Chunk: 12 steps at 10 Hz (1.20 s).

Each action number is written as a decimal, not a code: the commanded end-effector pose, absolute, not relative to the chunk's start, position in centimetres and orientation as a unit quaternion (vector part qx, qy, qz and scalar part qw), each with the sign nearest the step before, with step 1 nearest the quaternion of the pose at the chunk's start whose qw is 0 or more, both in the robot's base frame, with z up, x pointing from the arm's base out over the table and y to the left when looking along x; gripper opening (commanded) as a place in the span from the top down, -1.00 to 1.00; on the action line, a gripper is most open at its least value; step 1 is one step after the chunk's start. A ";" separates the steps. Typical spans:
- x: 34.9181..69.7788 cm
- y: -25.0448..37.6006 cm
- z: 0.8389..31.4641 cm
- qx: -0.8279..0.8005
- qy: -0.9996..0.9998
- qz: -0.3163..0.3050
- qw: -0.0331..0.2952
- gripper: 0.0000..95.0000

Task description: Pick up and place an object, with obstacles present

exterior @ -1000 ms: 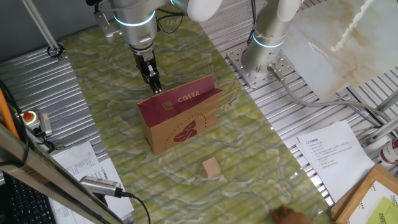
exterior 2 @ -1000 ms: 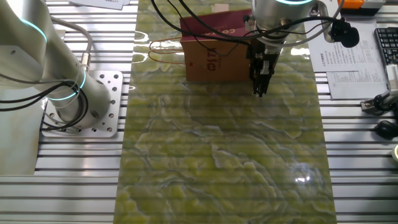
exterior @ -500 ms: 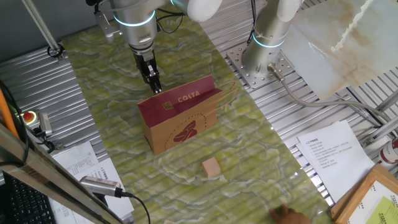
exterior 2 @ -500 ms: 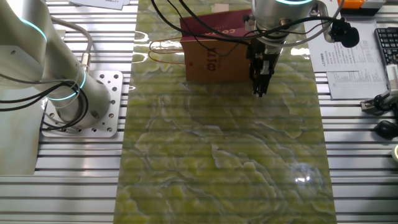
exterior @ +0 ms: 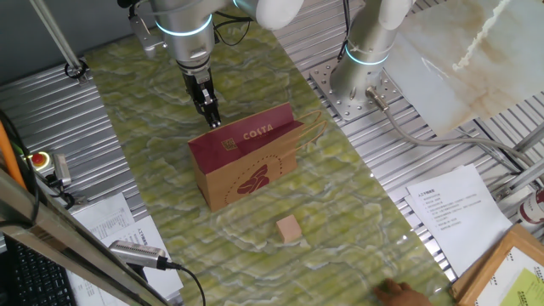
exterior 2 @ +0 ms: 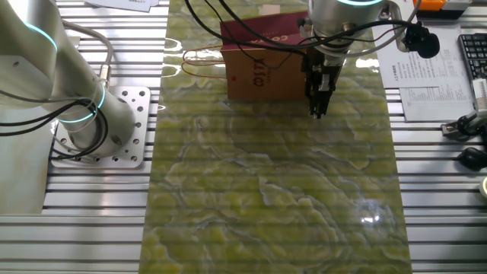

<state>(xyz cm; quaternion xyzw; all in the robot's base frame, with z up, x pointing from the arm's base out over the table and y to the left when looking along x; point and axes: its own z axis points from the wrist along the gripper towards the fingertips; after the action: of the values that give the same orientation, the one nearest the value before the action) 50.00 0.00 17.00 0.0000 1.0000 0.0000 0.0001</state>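
A small light tan wooden cube (exterior: 289,228) lies on the green marbled table top, in front of the brown COSTA paper bag (exterior: 246,166). The bag stands upright with a dark red upper band and handles to the right; it also shows in the other fixed view (exterior 2: 262,65), where the cube shows just past its top edge. My gripper (exterior: 212,119) hangs behind the bag, on the far side from the cube, fingers pointing down and close together with nothing between them. In the other fixed view my gripper (exterior 2: 316,112) hangs in front of the bag's right end.
A second silver arm's base (exterior: 361,81) stands on a metal plate at the table's right; it shows at the left in the other fixed view (exterior 2: 84,114). Papers (exterior: 450,208) lie at the lower right. A red button box (exterior: 38,160) sits at the left edge.
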 end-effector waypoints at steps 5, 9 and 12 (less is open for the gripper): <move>50.0 0.0 17.0 -0.012 0.999 -0.010 -0.032 1.00; 50.0 0.0 17.1 -0.012 0.999 -0.011 -0.032 1.00; 49.9 0.1 17.4 -0.011 0.999 -0.011 -0.032 1.00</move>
<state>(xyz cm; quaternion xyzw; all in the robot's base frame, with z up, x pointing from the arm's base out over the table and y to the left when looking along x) 49.90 0.15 17.47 -0.0113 0.9994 -0.0113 -0.0316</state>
